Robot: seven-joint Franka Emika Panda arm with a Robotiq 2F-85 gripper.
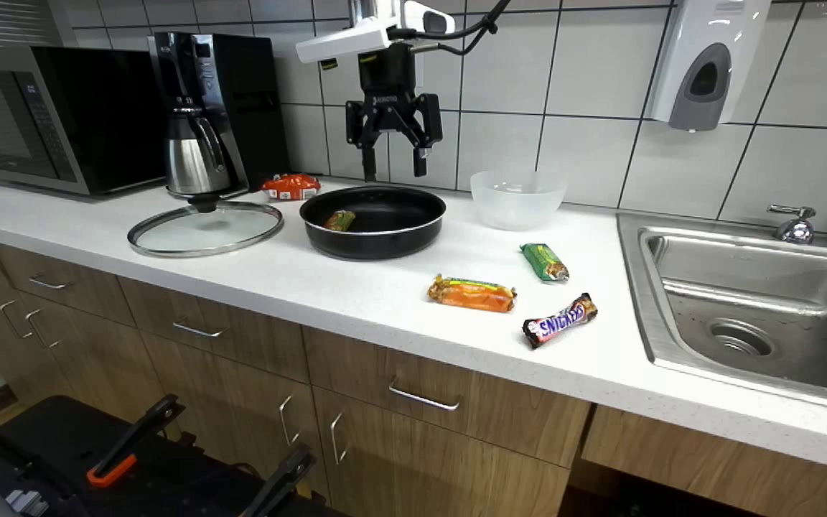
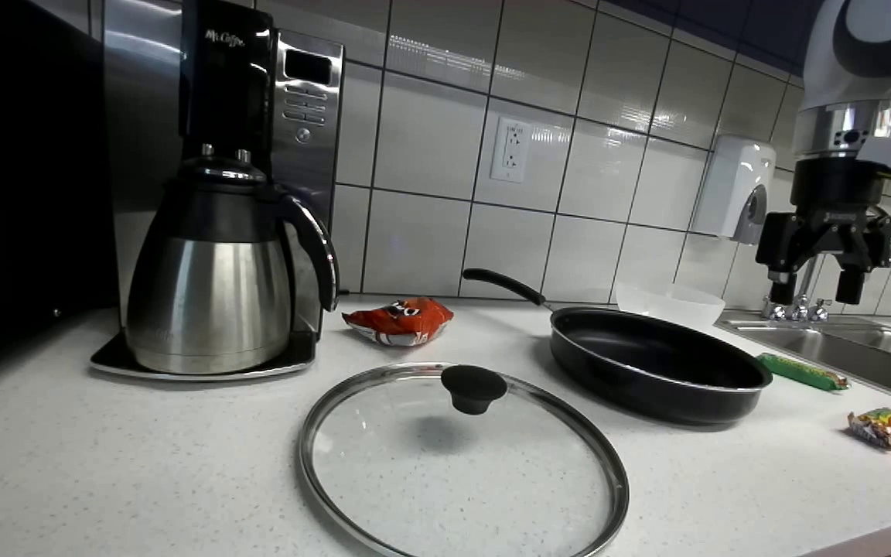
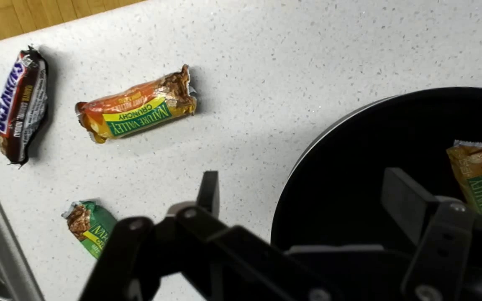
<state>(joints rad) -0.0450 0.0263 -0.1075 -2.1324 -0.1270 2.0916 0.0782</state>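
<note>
The white table (image 1: 356,287) is stretching along, and the black pan (image 1: 374,245) is sitting on it, lower than the gripper (image 1: 394,172), which is hanging in the air, fingers standing well apart, holding nothing! In the wrist view they're appearing either side of the pan's rim, and the wrapped bar (image 3: 478,173) in the pan is lying past the pan-side finger, its long axis running roughly across the line between fingers, while the orange bar (image 3: 138,104) is resting outside, pointing more nearly along it
</note>
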